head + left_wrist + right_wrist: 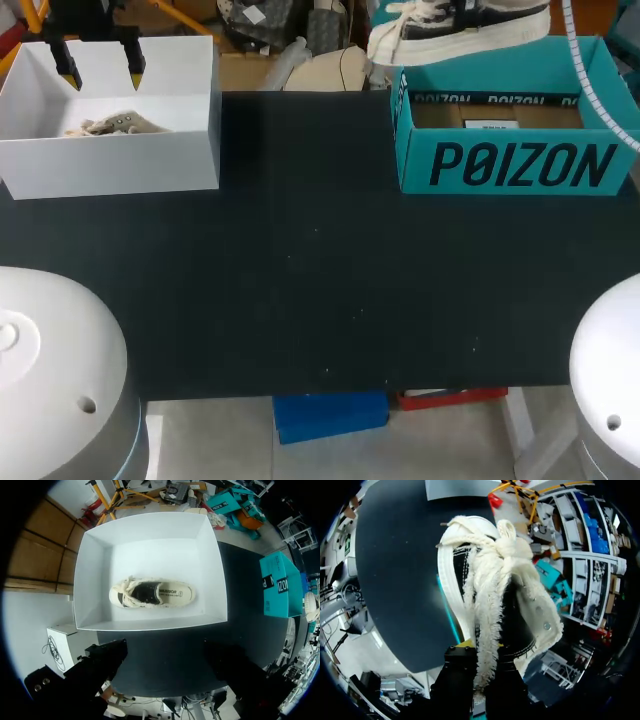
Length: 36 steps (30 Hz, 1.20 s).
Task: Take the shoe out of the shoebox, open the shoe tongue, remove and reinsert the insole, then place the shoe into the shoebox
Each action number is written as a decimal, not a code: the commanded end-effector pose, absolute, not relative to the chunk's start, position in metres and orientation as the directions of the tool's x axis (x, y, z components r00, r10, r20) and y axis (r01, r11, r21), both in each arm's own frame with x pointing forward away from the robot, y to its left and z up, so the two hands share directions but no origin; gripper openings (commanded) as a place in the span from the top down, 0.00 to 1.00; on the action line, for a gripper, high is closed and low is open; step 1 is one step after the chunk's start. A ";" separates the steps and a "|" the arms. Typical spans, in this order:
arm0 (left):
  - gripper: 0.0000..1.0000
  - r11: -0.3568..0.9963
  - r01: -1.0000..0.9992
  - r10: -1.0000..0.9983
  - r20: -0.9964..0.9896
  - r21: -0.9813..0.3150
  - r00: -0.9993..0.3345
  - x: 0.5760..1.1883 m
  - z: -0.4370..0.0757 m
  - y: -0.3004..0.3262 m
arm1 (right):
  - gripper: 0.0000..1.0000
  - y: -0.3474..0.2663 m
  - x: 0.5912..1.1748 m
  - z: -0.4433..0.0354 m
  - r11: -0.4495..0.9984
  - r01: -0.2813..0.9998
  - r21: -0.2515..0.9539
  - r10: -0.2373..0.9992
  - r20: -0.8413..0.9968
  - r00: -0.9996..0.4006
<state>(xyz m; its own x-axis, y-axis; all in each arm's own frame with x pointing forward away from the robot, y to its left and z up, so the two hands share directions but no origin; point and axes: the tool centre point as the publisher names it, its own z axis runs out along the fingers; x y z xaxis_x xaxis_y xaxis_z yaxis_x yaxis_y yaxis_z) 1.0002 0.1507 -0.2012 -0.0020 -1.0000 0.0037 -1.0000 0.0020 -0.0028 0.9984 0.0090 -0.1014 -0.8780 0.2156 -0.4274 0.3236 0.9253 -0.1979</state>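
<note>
A cream and black sneaker (455, 25) hangs above the back rim of the teal shoebox (510, 165) at the table's right. In the right wrist view my right gripper (477, 652) is shut on this sneaker (490, 595) at its collar, with the frayed laces hanging toward the fingers. At the back left a second sneaker (115, 124) stands on its sole in a white box (110, 165). My left gripper (102, 68) hovers open over that box, well above the second sneaker (152, 593), and holds nothing. The teal shoebox's inside shows only a brown floor with a label.
The black table (320, 280) stretches between the two boxes. My arms' white bases (50, 370) (610, 370) sit at the near corners. A ribbed cable (590, 80) crosses the teal box's right end.
</note>
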 end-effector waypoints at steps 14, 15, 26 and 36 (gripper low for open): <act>0.00 0.001 -1.000 -1.000 0.002 -0.001 -0.001 1.000 -0.201 0.151 | 1.00 0.164 0.886 -0.138 0.953 0.298 -0.058 0.236 -0.477 -0.846; 0.00 0.001 -1.000 -1.000 0.002 -0.001 -0.001 1.000 -0.201 0.151 | 1.00 0.169 0.881 -0.146 0.952 0.301 -0.054 0.242 -0.467 -0.851; 0.00 0.001 -1.000 -1.000 0.002 -0.001 -0.001 1.000 -0.201 0.151 | 1.00 0.204 0.843 -0.239 0.951 0.309 -0.003 0.280 -0.413 -0.867; 0.00 0.001 -1.000 -1.000 0.002 -0.001 -0.001 1.000 -0.201 0.151 | 1.00 0.214 0.814 -0.301 0.955 0.295 0.042 0.285 -0.411 -0.866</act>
